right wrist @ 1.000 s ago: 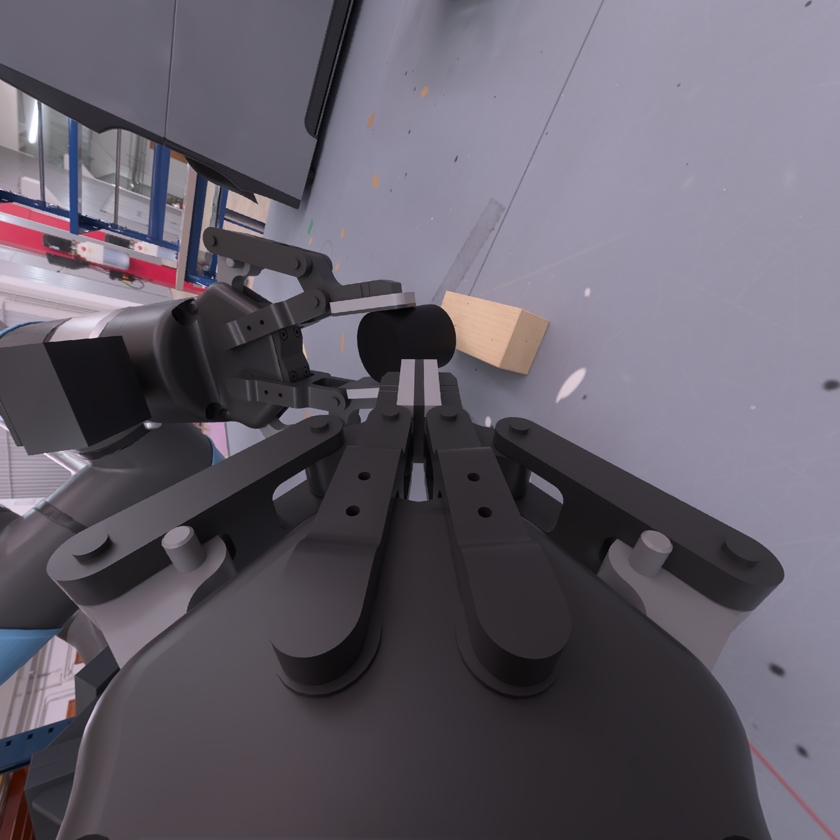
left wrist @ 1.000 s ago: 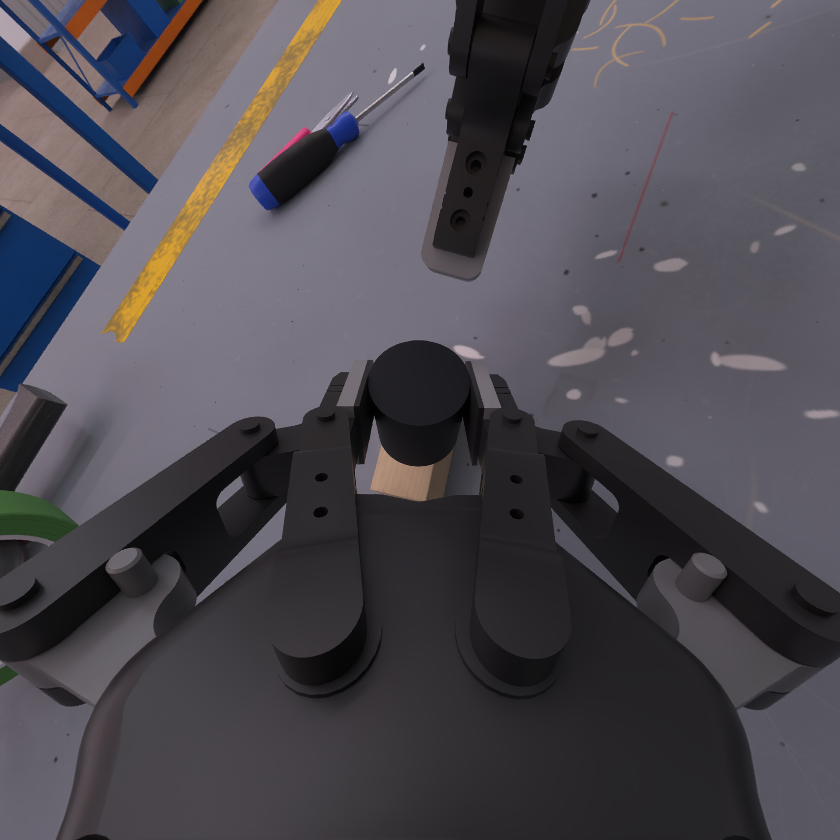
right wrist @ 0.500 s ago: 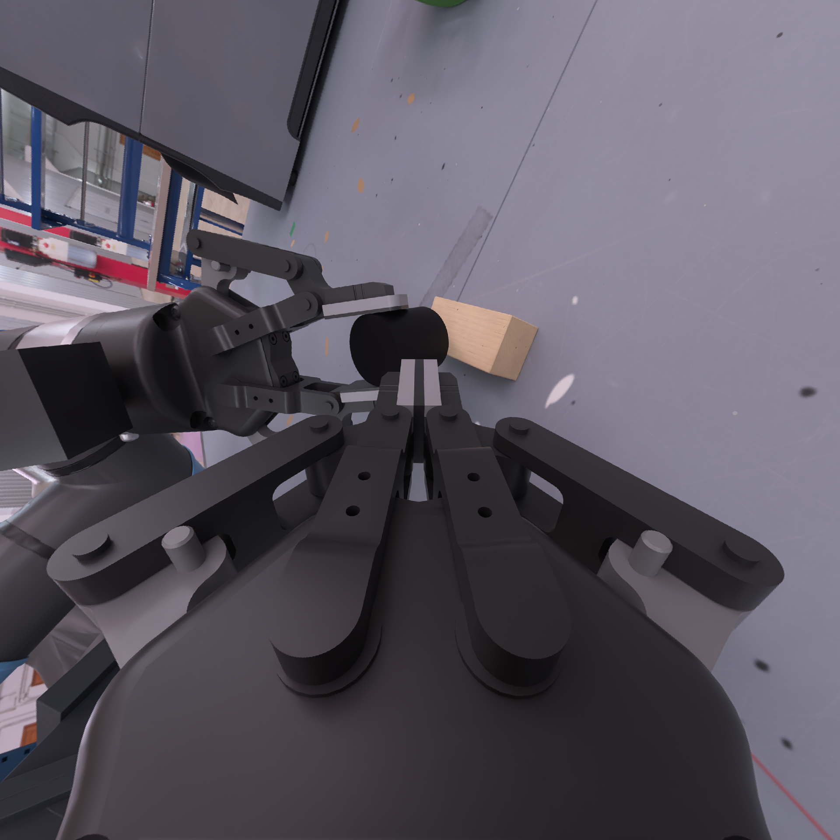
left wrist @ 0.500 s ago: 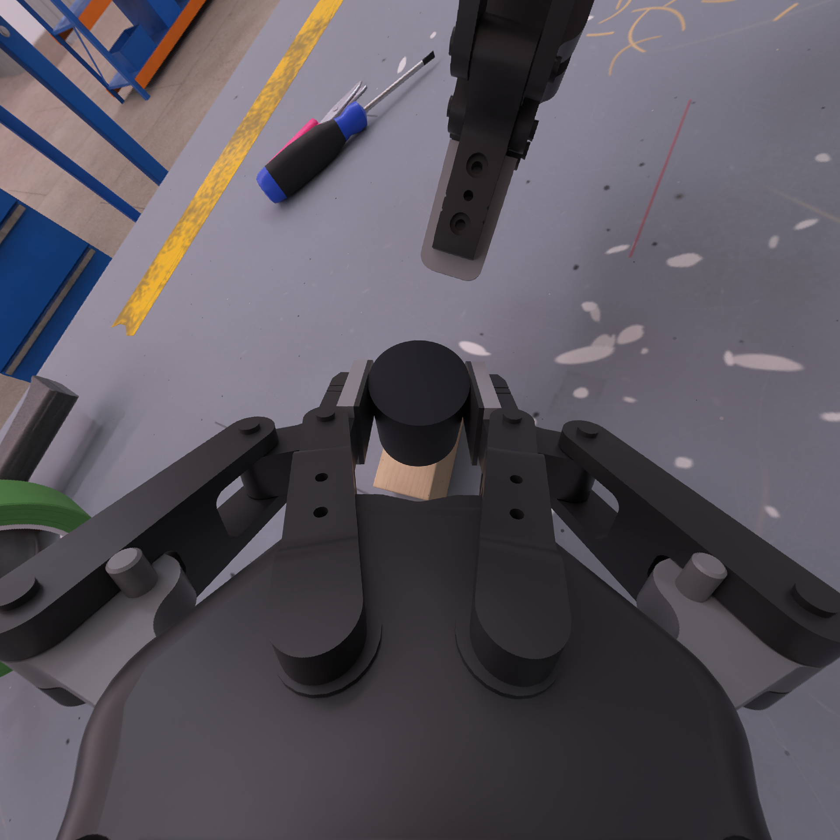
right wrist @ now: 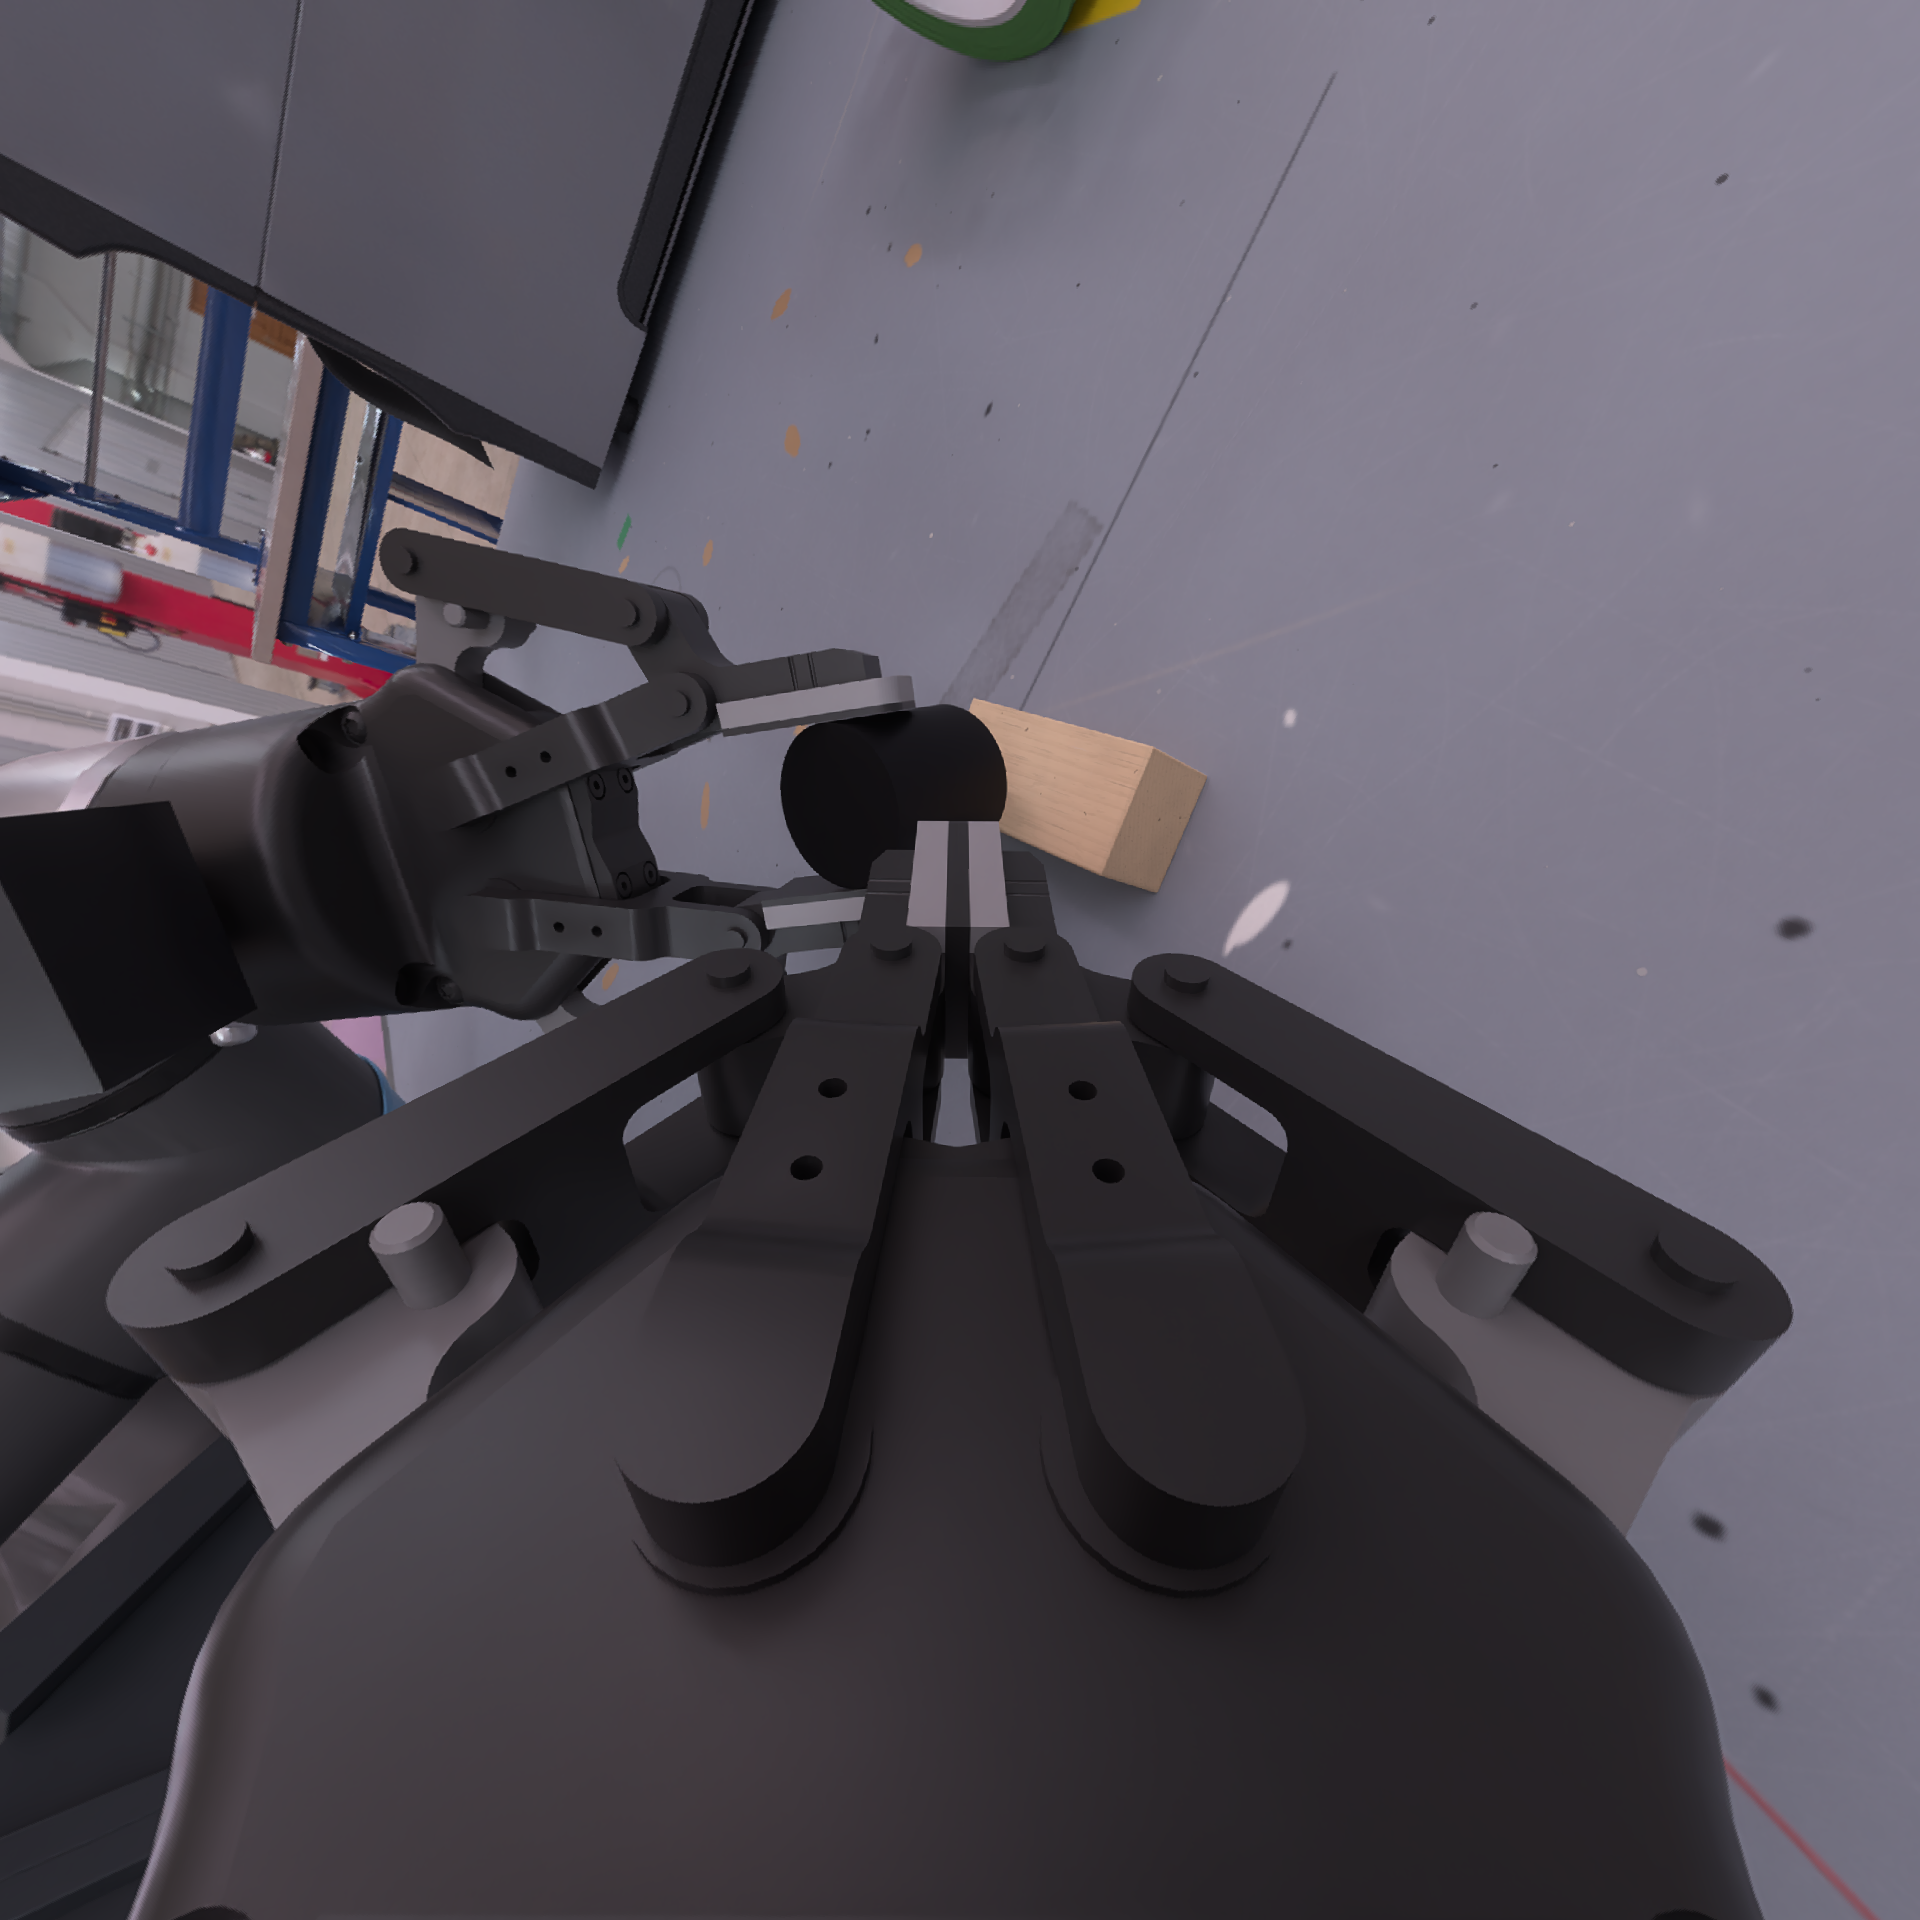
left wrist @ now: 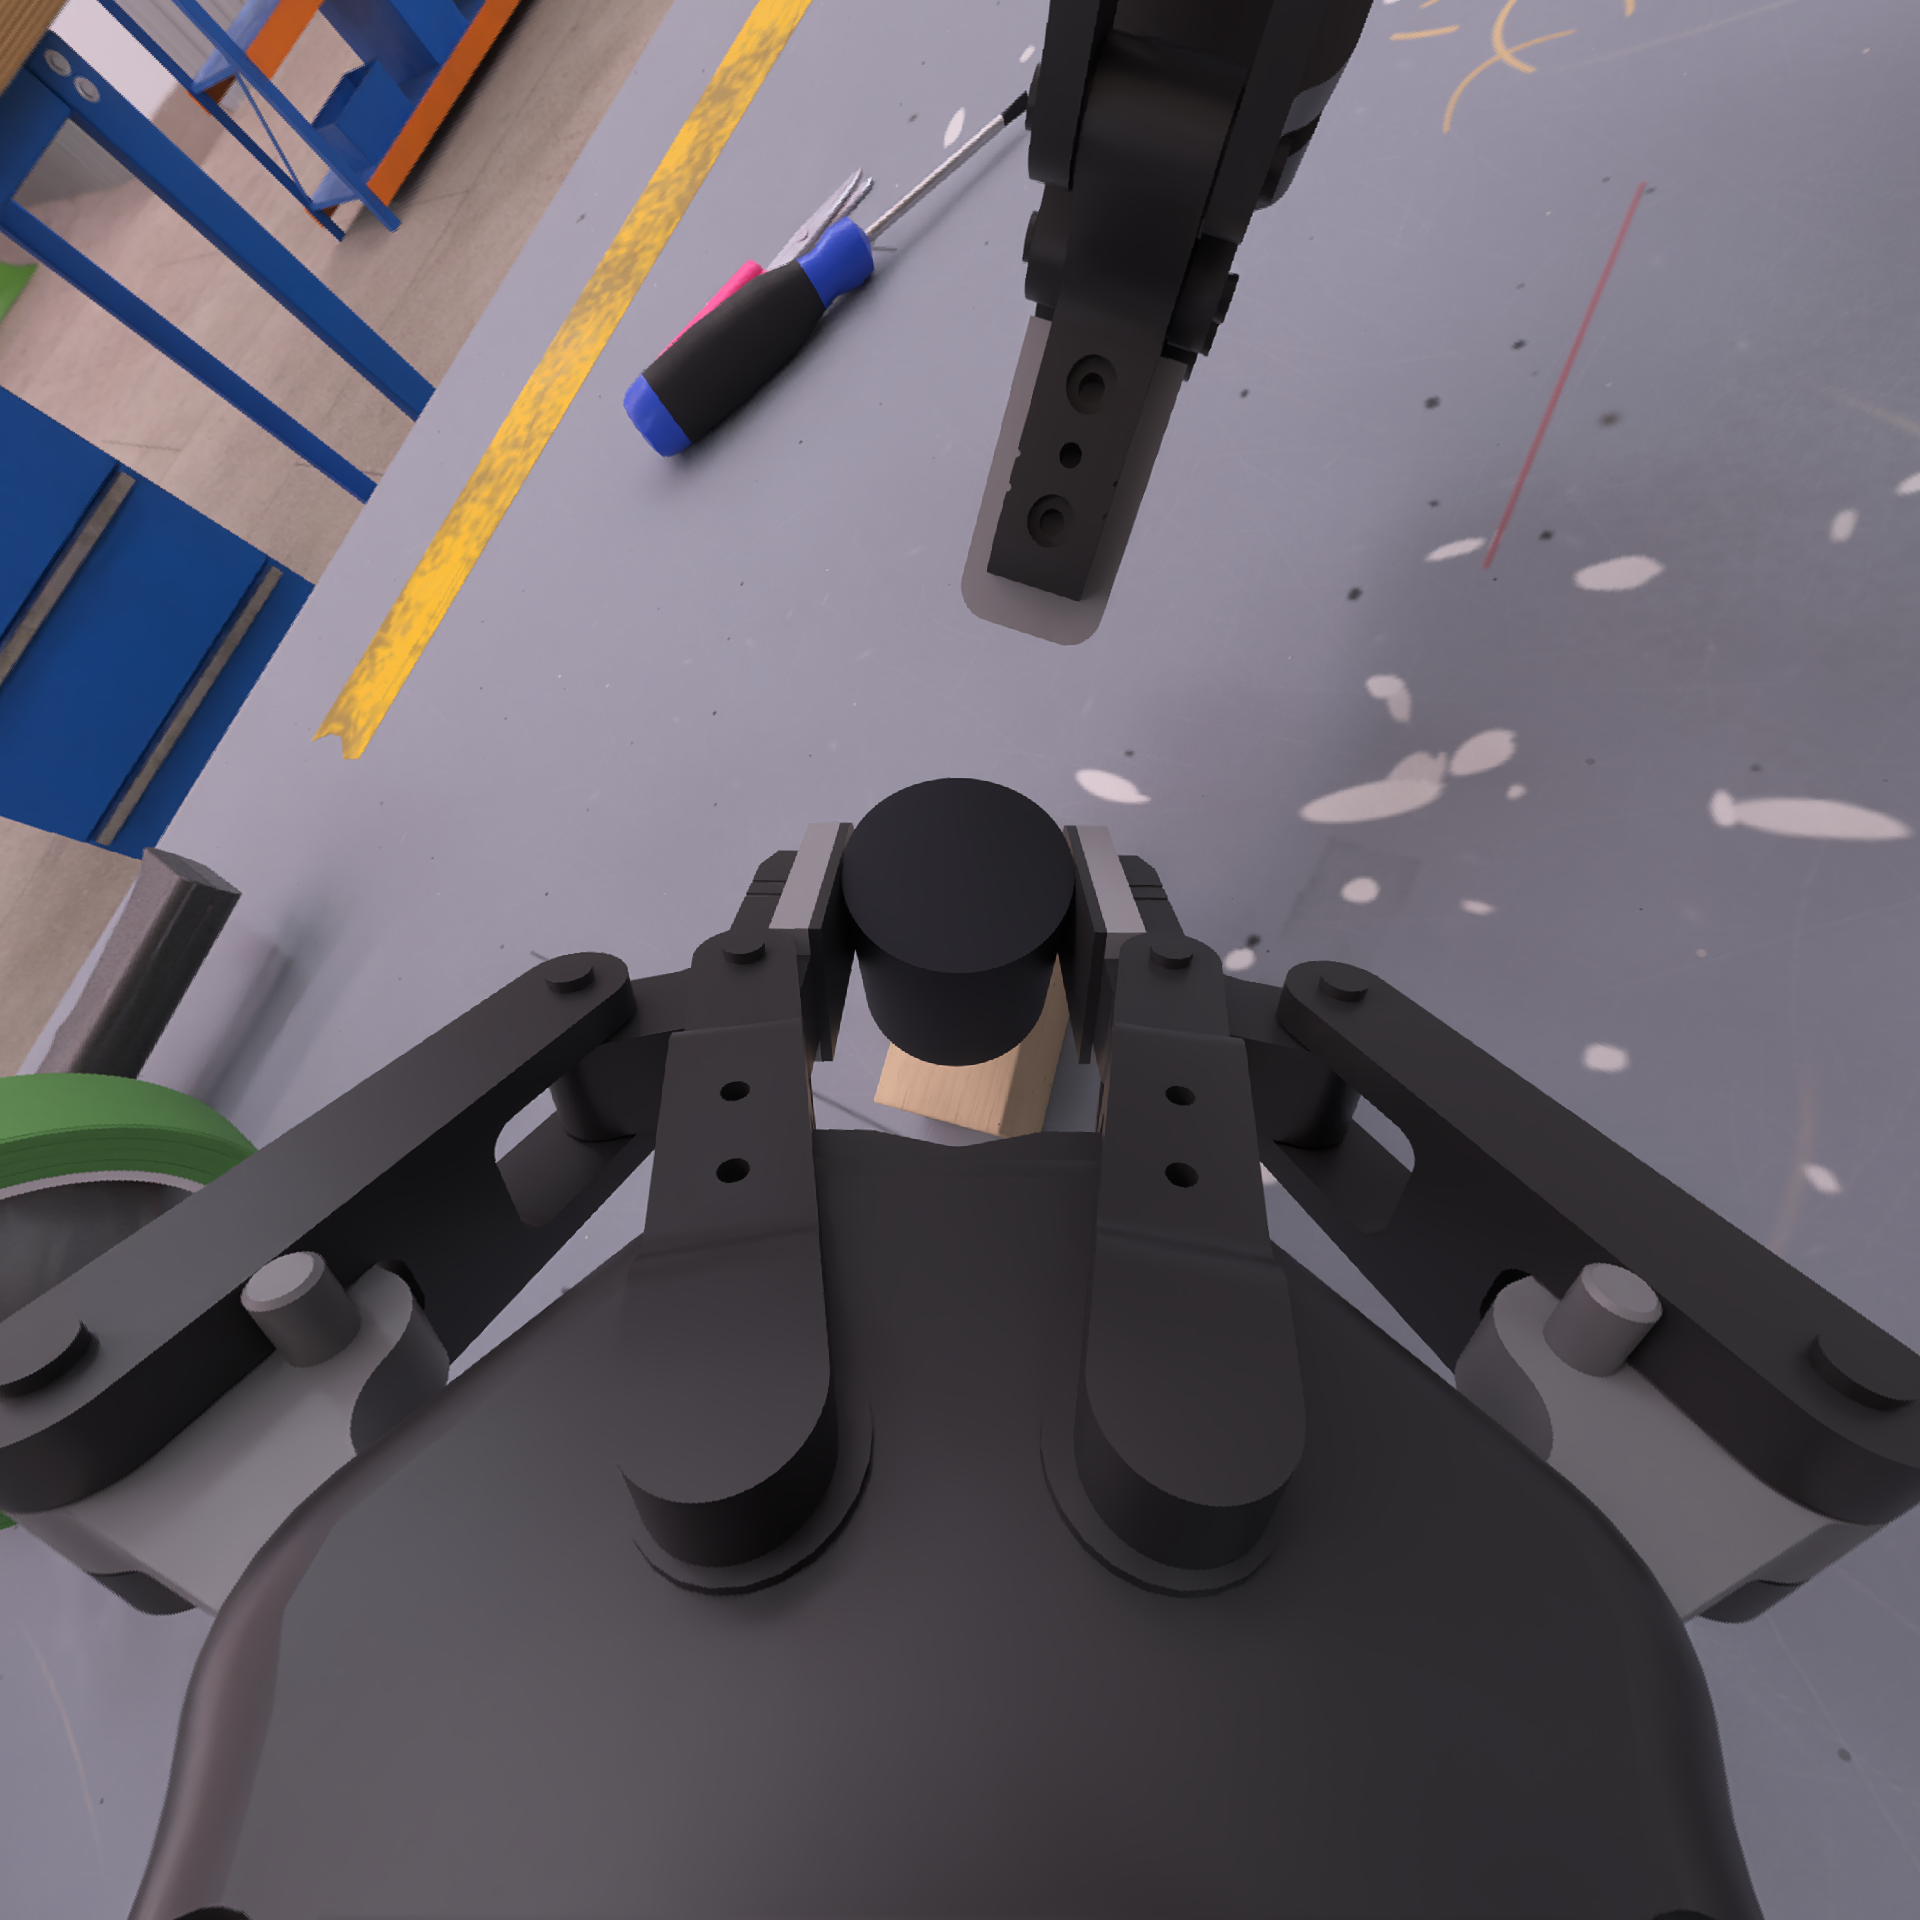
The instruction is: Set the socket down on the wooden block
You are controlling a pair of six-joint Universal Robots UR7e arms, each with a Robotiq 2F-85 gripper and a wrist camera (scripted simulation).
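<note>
While the left gripper (left wrist: 956, 914) pinches the black socket (left wrist: 956, 904) between its two pads, one on each curved side, the flat round end of the socket faces the left wrist camera at the centre of the frame. That side-on pinch leaves both flat ends free, which suits standing the socket on one of them. Just beneath it, in the gap between the fingers, a corner of the wooden block (left wrist: 971, 1091) shows, so the socket hangs over or right at the block; in the right wrist view it overlaps the left end of the block (right wrist: 1091, 795) near mid-frame, though whether the two touch cannot be told. By that reading, the setting-down is close but not finished, since the pads are not yet off the socket. Farther out, the right gripper (right wrist: 956, 873) has its pads pressed together on nothing and hovers above the grey table (left wrist: 1558, 1039); from the left wrist camera it hangs down from the top centre, likely kept clear of the work. At the upper left of the left wrist view lie a screwdriver (left wrist: 748, 332) and a yellow stripe (left wrist: 561, 353), with a green tape roll (left wrist: 104, 1143) at the left edge, all well apart from the block.
</note>
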